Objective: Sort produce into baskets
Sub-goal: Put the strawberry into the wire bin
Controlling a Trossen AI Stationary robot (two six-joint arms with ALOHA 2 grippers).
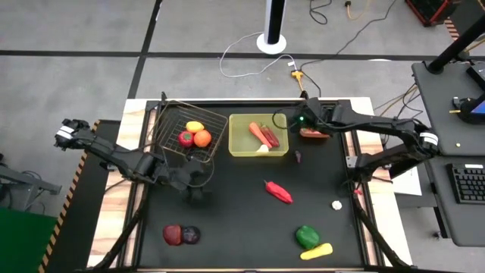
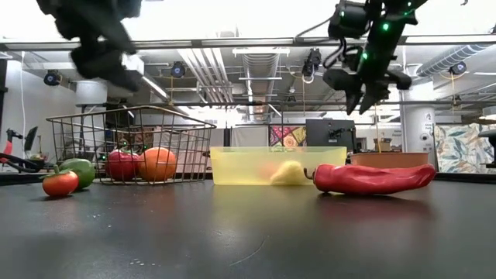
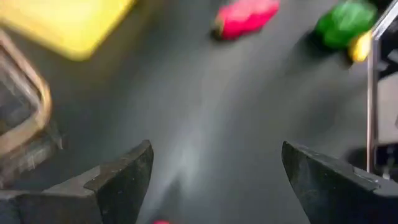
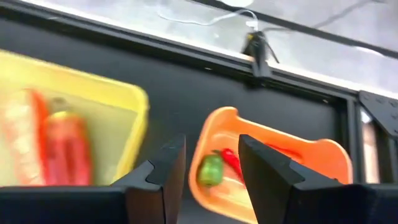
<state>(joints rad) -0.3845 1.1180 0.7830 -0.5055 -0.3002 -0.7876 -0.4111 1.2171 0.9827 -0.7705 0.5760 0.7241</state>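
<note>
From above, the right gripper (image 1: pixel 309 121) hangs over the salmon bin (image 1: pixel 314 133) at the bench's (image 1: pixel 227 220) far edge, while the left gripper (image 1: pixel 198 188) waits released beside the wire basket (image 1: pixel 189 125); the red pepper (image 1: pixel 278 192), green pepper (image 1: pixel 306 236) and others lie unsorted. The low view shows the right gripper high, holding nothing. Its wrist view shows parted fingers above the bin's green piece (image 4: pixel 211 170) and small red chili (image 4: pixel 232 162). Withdrawing low could clip the bin's rim and shift it.
</note>
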